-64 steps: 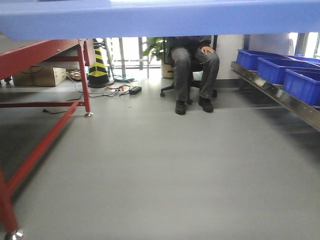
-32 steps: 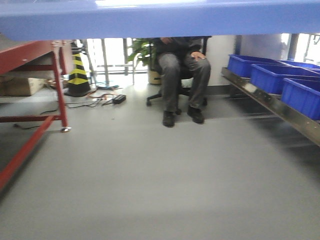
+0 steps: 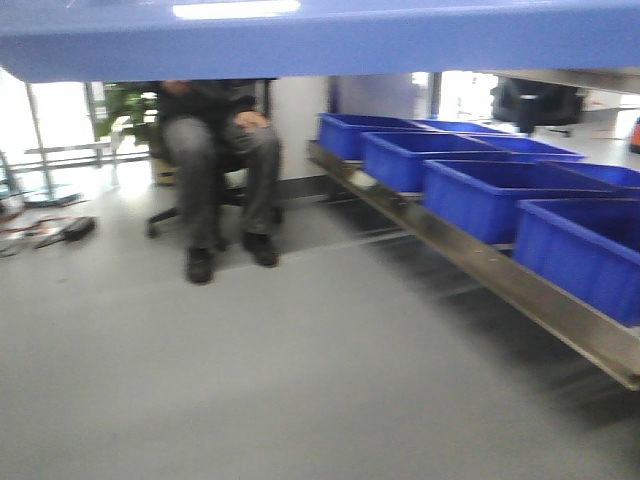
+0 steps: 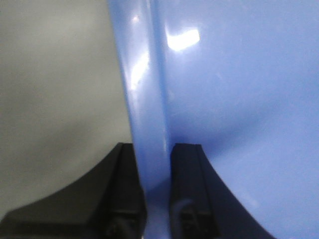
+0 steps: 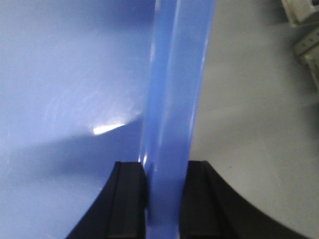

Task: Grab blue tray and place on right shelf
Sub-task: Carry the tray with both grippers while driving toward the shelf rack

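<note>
Your left gripper (image 4: 155, 199) and right gripper (image 5: 163, 204) each pinch the rim of the blue tray (image 4: 239, 99), which is already lifted. The right shelf (image 3: 480, 262) lies ahead-right of them, so placing is left.

Tray (image 3: 320, 45): spans the top of the front view, above the floor (image 3: 250, 380).
Left gripper (image 4: 157, 155): jaws either side of the tray's rim, the tray's bed to their right.
Right gripper (image 5: 164, 170): jaws either side of the opposite rim, the bed to their left.
Right shelf (image 3: 520, 290): runs along the right, from near right to far middle.
Bins (image 3: 480, 195): in a row on the shelf, more behind them.
Person (image 3: 215, 160): seated far left of centre, left of the shelf's far end.
Cables (image 3: 50, 228): on the floor, left of the person.
</note>
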Action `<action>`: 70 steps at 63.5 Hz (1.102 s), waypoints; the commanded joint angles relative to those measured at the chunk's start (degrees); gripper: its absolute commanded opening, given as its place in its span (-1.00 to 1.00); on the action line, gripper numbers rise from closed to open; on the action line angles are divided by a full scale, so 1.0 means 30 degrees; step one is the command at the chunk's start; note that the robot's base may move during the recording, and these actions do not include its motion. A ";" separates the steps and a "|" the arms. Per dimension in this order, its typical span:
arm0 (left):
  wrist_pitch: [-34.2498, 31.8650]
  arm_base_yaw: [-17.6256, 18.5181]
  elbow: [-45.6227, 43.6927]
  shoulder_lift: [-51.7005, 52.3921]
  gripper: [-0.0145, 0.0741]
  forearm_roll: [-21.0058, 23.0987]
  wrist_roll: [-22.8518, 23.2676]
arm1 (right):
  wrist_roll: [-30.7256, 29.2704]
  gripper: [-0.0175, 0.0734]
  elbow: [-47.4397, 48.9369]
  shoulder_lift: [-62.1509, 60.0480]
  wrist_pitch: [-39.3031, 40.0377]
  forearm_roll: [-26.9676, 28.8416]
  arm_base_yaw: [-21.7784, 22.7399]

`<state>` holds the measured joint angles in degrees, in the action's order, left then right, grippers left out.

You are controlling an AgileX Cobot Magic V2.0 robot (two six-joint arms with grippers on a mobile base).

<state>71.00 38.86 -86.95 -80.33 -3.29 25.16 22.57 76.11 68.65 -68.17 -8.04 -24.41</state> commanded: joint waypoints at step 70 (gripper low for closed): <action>0.0761 0.0231 -0.0395 0.0506 -0.78 0.0491 -0.0736 | -0.0550 -0.49 0.0633 -0.0433 0.1578 -0.0281 -0.0013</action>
<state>70.90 38.86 -86.82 -80.37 -2.92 25.16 22.57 76.11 68.65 -68.17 -8.38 -24.41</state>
